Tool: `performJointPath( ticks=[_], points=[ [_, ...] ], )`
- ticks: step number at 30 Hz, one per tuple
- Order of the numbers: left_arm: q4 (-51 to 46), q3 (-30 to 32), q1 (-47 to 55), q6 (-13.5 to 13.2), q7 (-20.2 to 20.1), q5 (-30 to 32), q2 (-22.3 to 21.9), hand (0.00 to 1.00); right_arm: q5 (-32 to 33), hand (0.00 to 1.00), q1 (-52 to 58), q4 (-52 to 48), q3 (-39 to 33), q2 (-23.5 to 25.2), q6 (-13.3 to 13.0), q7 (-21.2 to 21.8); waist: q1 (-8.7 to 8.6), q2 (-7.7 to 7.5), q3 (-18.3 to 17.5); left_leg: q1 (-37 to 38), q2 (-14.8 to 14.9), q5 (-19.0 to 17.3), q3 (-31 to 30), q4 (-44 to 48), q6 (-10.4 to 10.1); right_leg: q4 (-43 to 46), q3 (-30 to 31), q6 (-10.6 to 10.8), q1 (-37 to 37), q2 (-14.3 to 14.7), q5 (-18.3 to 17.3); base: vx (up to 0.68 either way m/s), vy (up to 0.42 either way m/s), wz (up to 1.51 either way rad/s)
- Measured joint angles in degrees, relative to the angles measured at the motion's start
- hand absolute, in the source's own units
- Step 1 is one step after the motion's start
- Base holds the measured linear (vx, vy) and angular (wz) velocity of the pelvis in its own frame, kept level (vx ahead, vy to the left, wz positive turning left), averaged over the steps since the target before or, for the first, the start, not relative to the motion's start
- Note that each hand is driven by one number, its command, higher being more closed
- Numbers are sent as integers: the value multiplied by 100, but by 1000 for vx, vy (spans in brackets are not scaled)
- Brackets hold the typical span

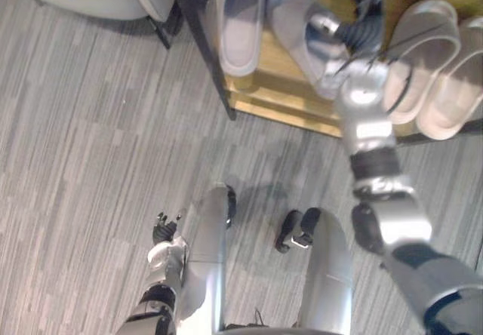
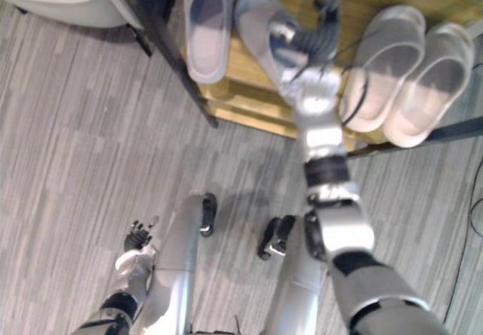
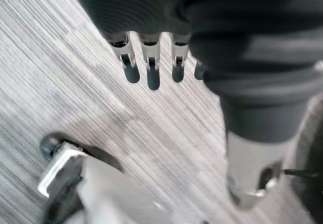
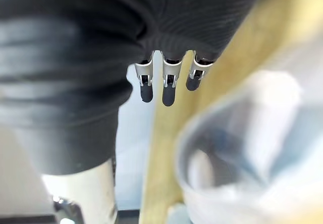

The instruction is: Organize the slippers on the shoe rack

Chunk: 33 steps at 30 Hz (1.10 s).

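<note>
Right hand point(image 1: 362, 27) is right over the crooked pale grey foam slipper point(image 1: 290, 10) on the wooden shoe rack point(image 1: 279, 86), fingers point(image 4: 169, 90) straight, gripping nothing. Slipper lies diagonally. Left hand point(image 1: 164, 233) dangles loose, well away.

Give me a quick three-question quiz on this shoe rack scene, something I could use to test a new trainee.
1. Multiple choice: how many slippers lie on the wooden shelf? A two, B four, C six.
2. True or false: the left hand grips a slipper.
3. Missing word: the tilted slipper that the right hand partly hides belongs to the ___ pair, grey or beige.

Key: 1 B. 2 false, its fingers are straight and it hangs low over the floor. 3 grey.
</note>
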Motion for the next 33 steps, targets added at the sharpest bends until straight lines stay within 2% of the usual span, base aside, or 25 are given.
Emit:
performJointPath(
  ticks=[8,14,26,33],
  points=[
    [-29,281,-31,14,12,3,-113,0,1,0,162,10,-943,298,12,-144,-6,-1,-2,91,9,-1,-49,-26,-3,-66,-69,-6,146,23,4,-1,-3,0],
    [-24,324,-43,64,13,3,-136,0,-5,0,295,54,-1238,348,34,-203,4,-11,-23,109,13,-1,-41,-90,-4,-128,-76,-14,159,33,16,0,0,0],
    [-15,404,-70,97,19,2,-135,0,181,0,495,71,-1215,528,-13,-31,27,-4,-75,164,119,-9,-4,-131,-17,-198,-69,-45,179,123,44,2,-28,-4],
    [-81,401,-165,104,8,19,-191,0,404,0,655,73,-743,606,-92,182,33,2,-168,163,119,-10,-7,-136,-18,-201,-74,-51,179,123,48,0,0,0]
  ],
)
